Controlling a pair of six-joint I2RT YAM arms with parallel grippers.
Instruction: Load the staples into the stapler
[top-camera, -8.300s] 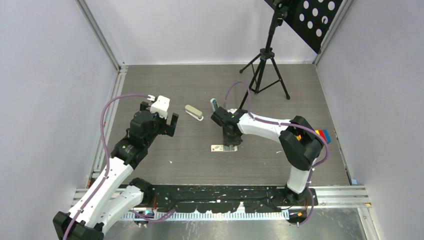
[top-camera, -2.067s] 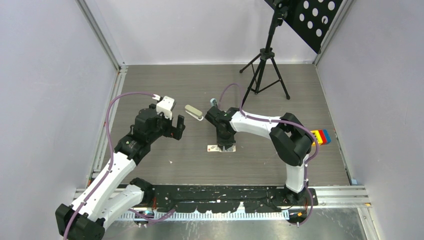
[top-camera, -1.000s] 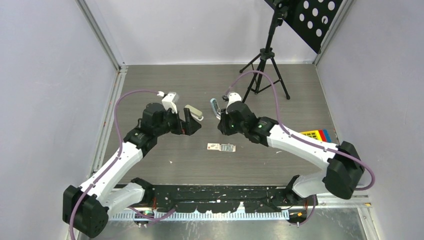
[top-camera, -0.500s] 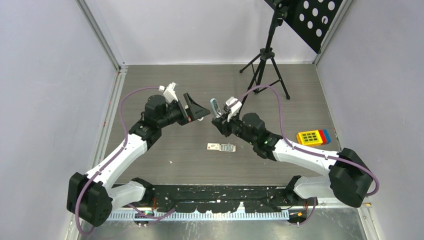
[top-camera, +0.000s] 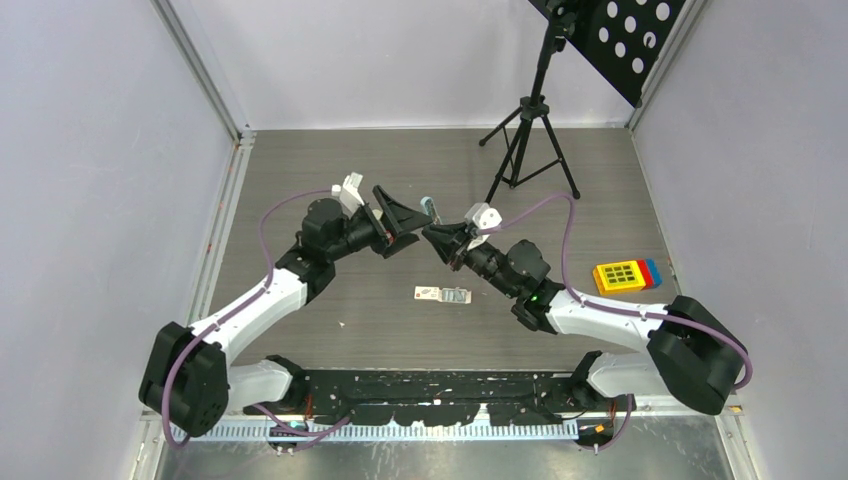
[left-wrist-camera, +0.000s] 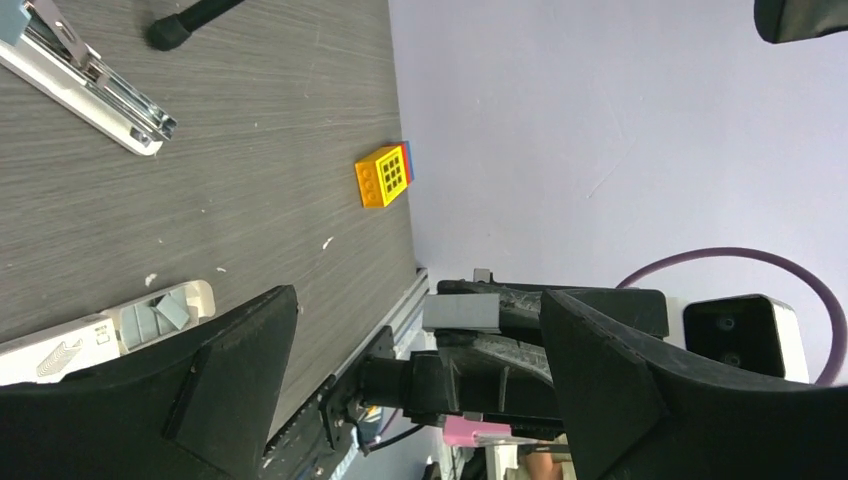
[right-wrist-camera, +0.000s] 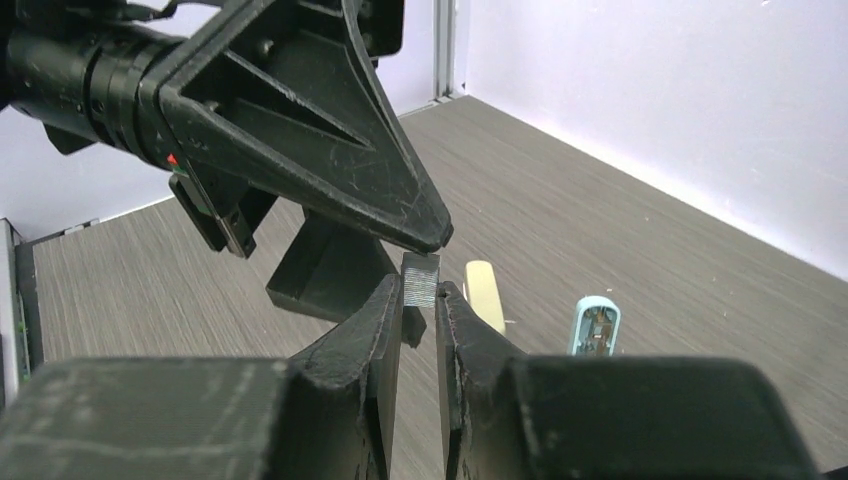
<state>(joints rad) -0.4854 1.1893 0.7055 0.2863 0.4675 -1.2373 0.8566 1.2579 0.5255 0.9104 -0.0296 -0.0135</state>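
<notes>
My right gripper (right-wrist-camera: 420, 292) is shut on a short silvery-grey strip of staples (right-wrist-camera: 421, 276), held up in the air over the table's middle. The left gripper (left-wrist-camera: 417, 300) faces it, open wide, with the strip (left-wrist-camera: 460, 312) between its two fingers (right-wrist-camera: 330, 170), the upper fingertip right at the strip. In the top view the two grippers meet tip to tip (top-camera: 425, 232). The light-blue stapler (top-camera: 428, 208) lies flipped open behind them, its metal rail showing (left-wrist-camera: 85, 75). The white staples box (top-camera: 443, 295) lies open on the table with grey strips inside (left-wrist-camera: 100, 335).
A cream stapler (right-wrist-camera: 485, 293) lies beside the blue stapler (right-wrist-camera: 597, 327). A yellow toy block (top-camera: 622, 274) sits at the right. A black tripod (top-camera: 525, 140) with a perforated panel stands at the back. Walls close in both sides.
The right gripper has lifted away from the box and swung left with the strip. The left arm reached right and turned, so the two grippers now meet above the table.
</notes>
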